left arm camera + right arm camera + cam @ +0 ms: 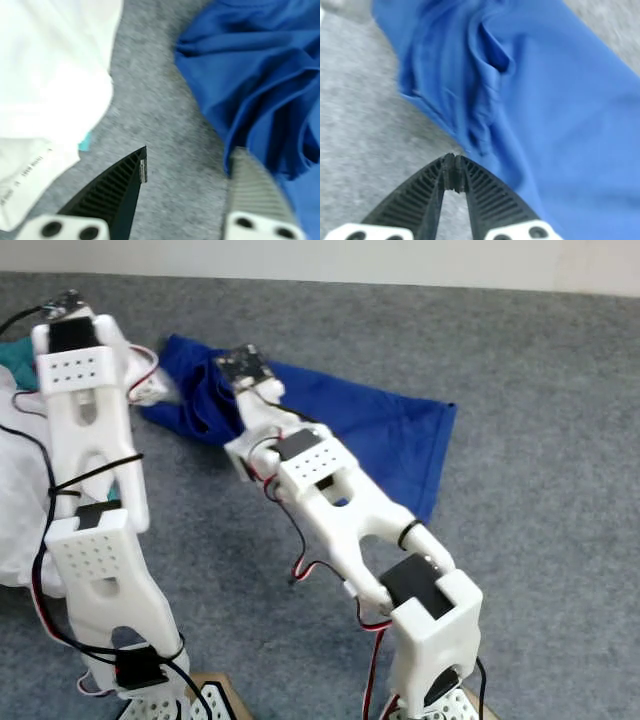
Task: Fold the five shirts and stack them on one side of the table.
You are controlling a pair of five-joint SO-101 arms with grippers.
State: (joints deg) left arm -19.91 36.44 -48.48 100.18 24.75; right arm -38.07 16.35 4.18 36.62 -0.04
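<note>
- looks like a robotics lab bench or hobby setup tbh
- left arm (95,470) and right arm (340,505) are bare white plastic, with wires (297,540) hanging loose
- grey felt (540,390) over the table, plain wall (350,260) behind

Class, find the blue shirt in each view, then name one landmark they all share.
High view: blue shirt spread across the far middle, behind an arm.
Left wrist view: shirt bunched beside the open left claw, opposite a white shirt.
Right wrist view: shirt just past the shut right claw.
Shared landmark: grey table cover.
</note>
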